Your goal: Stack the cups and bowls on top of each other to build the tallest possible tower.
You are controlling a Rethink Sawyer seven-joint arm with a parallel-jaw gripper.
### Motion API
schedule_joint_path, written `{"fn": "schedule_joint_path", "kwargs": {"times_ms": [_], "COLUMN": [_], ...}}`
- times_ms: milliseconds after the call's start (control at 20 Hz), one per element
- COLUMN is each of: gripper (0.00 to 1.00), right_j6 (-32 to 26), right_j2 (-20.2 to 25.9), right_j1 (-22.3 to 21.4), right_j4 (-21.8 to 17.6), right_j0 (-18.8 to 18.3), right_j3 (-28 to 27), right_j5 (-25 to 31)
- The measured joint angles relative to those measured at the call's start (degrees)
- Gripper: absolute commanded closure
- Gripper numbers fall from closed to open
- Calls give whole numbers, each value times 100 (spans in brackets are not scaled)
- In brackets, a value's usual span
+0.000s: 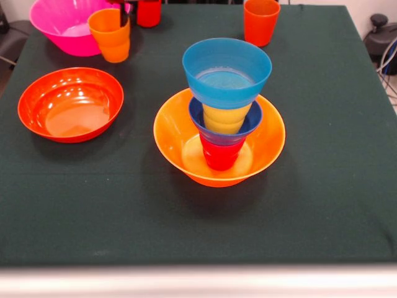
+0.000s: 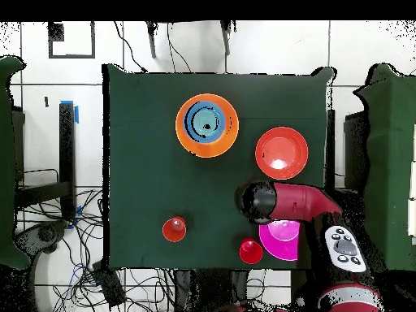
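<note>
Plastic, glossy and smooth, is the material of every cup and bowl on the dark green cloth of the worktop point(image 1: 335, 186). The tower point(image 1: 222, 112) stands near the middle: a wide yellow-orange bowl point(image 1: 180, 146) as base, inside it a red cup point(image 1: 221, 155), then a small dark blue bowl point(image 1: 251, 124), a yellow cup point(image 1: 226, 118) and a light blue bowl point(image 1: 227, 71) on top. So the tower has three bowls and two cups.

Left of the tower lies one shallow orange-red bowl point(image 1: 70, 103), round and empty. Behind that bowl are a big pink bowl point(image 1: 56, 25) and an orange-yellow cup point(image 1: 110, 34) with tapered sides. The gripper point(image 1: 124, 9) comes down at this cup; I cannot tell how its jaws stand. A red cup point(image 1: 149, 12) and an orange cup point(image 1: 261, 22) stand behind the tower.
</note>
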Motion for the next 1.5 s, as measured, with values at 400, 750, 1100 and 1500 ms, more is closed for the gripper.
{"fn": "schedule_joint_path", "kwargs": {"times_ms": [400, 750, 1100, 1500], "gripper": [100, 100, 100, 100], "right_j6": [0, 0, 0, 0], "right_j2": [0, 0, 8, 45], "right_j1": [-75, -83, -126, -309], "right_j4": [-1, -2, -2, 31], "right_j0": [-77, 44, 281, 440], "right_j3": [-199, -326, -436, -589], "right_j5": [173, 370, 613, 1194]}}
